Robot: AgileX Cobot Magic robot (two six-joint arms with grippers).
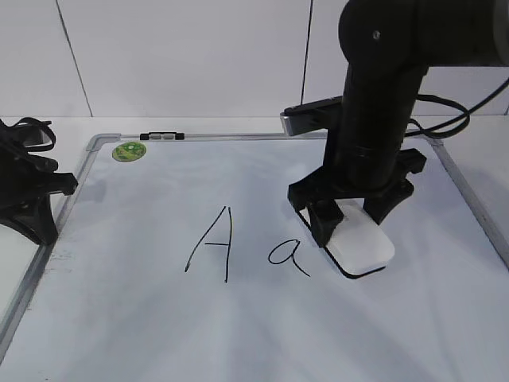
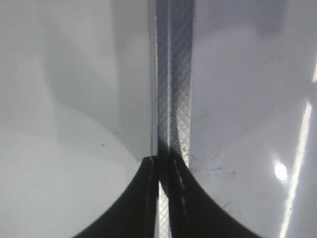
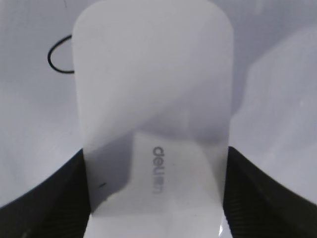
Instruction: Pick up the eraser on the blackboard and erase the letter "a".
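The white eraser (image 1: 362,243) lies flat on the blackboard (image 1: 159,326), just right of the small cursive letter "a" (image 1: 288,256). My right gripper (image 1: 350,219) is down over it with a jaw pressed against each long side. In the right wrist view the eraser (image 3: 153,99) fills the middle between both black jaws (image 3: 156,191), and part of the loop of the "a" (image 3: 59,57) shows at the upper left. My left gripper (image 1: 32,187) rests at the board's left edge; in its wrist view the jaws (image 2: 163,166) are together over the grey frame strip (image 2: 173,74).
A taller capital "A" (image 1: 211,243) is drawn left of the small "a". A round green magnet (image 1: 129,151) and a small black clip (image 1: 161,136) sit at the board's far left corner. The right arm's cable hangs behind it at the far right.
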